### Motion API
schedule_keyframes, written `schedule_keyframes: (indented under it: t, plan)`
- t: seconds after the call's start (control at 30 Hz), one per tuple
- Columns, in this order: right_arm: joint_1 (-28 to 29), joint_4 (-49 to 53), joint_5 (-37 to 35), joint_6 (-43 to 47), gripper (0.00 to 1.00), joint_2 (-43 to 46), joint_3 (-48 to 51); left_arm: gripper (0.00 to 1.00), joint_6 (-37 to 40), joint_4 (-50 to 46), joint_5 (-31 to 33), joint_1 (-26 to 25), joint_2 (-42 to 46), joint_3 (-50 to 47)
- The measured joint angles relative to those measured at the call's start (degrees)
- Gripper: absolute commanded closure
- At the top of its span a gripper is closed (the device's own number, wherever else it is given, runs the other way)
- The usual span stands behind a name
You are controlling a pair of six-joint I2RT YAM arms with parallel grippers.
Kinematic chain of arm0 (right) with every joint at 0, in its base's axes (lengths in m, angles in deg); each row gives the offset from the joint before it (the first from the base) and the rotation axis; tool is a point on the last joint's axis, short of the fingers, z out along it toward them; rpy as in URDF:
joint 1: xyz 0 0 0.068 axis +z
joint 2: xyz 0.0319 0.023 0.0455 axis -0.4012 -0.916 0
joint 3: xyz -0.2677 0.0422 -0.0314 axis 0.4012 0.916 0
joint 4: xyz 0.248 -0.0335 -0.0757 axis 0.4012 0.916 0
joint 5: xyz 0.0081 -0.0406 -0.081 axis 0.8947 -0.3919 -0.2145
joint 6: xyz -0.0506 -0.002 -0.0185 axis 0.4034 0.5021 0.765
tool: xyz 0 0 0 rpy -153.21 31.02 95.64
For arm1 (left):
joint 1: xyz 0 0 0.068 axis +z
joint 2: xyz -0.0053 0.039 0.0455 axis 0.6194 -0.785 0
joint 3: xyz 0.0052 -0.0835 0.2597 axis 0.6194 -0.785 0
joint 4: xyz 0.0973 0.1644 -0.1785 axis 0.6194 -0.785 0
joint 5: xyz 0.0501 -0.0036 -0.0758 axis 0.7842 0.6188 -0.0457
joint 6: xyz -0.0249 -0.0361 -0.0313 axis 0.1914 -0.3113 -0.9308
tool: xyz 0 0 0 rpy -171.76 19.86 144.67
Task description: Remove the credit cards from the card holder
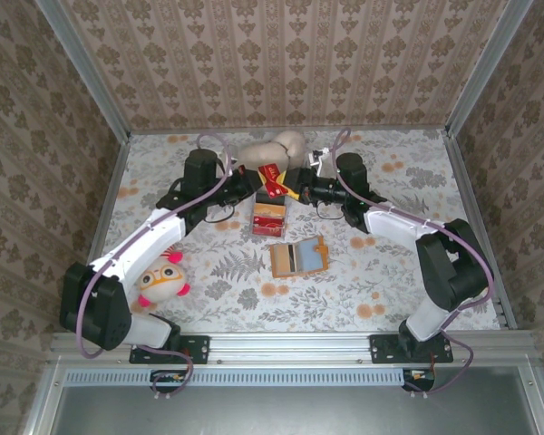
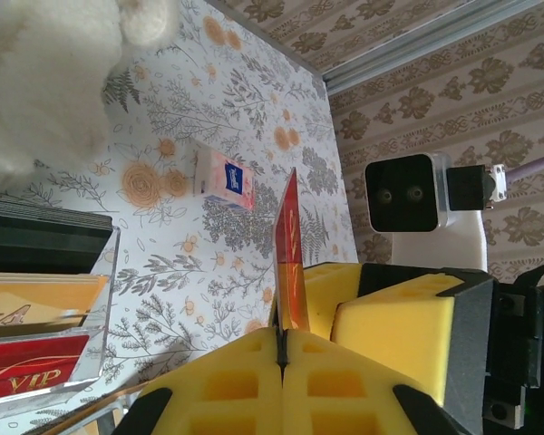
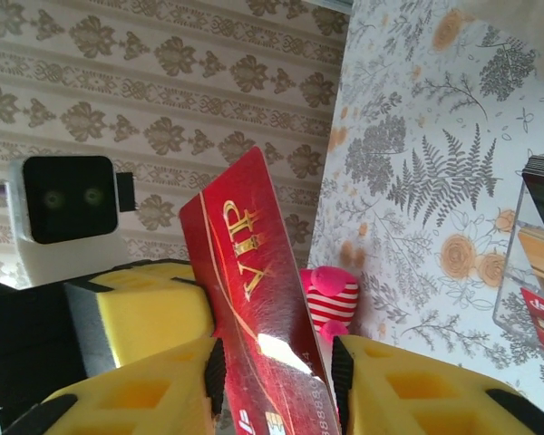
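Card holder: the card holder (image 1: 299,256) lies open and flat on the floral surface (image 1: 390,281), grey-blue inside facing up and tan edges showing. It is between the two arms and apart from both sets of jaws.
Red card: a red card (image 1: 272,178) with gold "VIP" lettering is held in the air beyond the card holder, on its far side and slightly left.
Left gripper: the left gripper (image 2: 281,349) has its yellow jaws pressed together on one edge of the red card (image 2: 288,263). The card stands up edge-on from between them.
Right gripper: the right gripper (image 3: 276,381) has its jaws either side of the same red card (image 3: 254,272), drawn in near its faces. I cannot tell whether they actually pinch it.
Clear box: a clear box (image 1: 256,218) sits between the card holder and the held card, just beyond the holder.
Other cards: more cards (image 2: 36,372) lie in the clear box: a dark stack, a gold one and a red "VIP" one.
Cream plush: a cream plush toy (image 1: 281,148) is far beyond the card holder, at the back of the surface.
Pink-eared toy: a small pink-eared toy (image 1: 159,281) is well to the left of the card holder, against the left arm.
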Motion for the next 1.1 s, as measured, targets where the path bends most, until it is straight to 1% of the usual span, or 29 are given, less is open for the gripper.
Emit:
schedule_keyframes:
  t: [0.23, 0.3, 0.33, 0.37, 0.47, 0.5, 0.57, 0.73, 0.8, 0.9, 0.93, 1.1]
  plan:
    - [0.0, -2.97, 1.2, -2.21, 0.82, 0.0, 2.12, 1.0, -1.57, 2.21, -0.15, 0.15, 0.81, -2.97]
    - [0.0, -3.61, 1.29, -2.73, 0.89, 0.0, 2.38, 0.95, -1.86, 2.36, -0.11, 0.15, 1.25, -3.54]
    - [0.0, -3.91, 1.42, -2.95, 0.94, 0.0, 2.43, 0.91, -1.88, 2.34, -0.02, 0.15, 1.44, -3.67]
    - [0.0, -4.31, 1.6, -2.99, 1.0, 0.0, 2.45, 0.85, -1.92, 2.34, 0.24, 0.17, 1.75, -3.85]
    - [0.11, -5.49, 2.08, -2.56, 1.0, 0.2, 2.49, 0.61, -2.34, 0.94, 1.05, 0.15, 2.64, -4.31]
    - [0.2, -5.46, 2.08, -2.25, 1.0, 0.28, 2.62, 0.55, -2.05, -0.11, 1.49, 0.15, 2.95, -4.31]
    - [0.26, -4.61, 2.03, -0.87, 1.0, 0.44, 2.73, 0.45, -0.81, -2.95, 2.75, 0.09, 3.72, -4.26]
    - [0.26, 4.13, 0.26, 7.43, 1.0, 0.79, 2.01, 0.26, 3.52, -13.2, 9.79, 0.17, 4.94, -4.13]
    - [0.26, 9.49, -1.2, 12.28, 1.0, 0.79, 0.72, 0.16, 5.22, -16.81, 12.63, 0.37, 5.09, -4.15]
    - [0.28, 16.39, -3.52, 20.5, 1.0, 0.94, -1.79, 0.07, 7.74, -20.98, 16.41, 1.01, 5.66, -4.48]
    - [0.39, 17.94, -4.02, 23.06, 1.0, 1.09, -2.32, 0.01, 8.48, -21.79, 17.42, 1.6, 6.01, -4.79]
    - [1.4, 27.34, -8.02, 38.21, 1.0, 1.6, -6.51, 0.0, 10.69, -25.53, 21.2, 5.05, 8.44, -7.34]
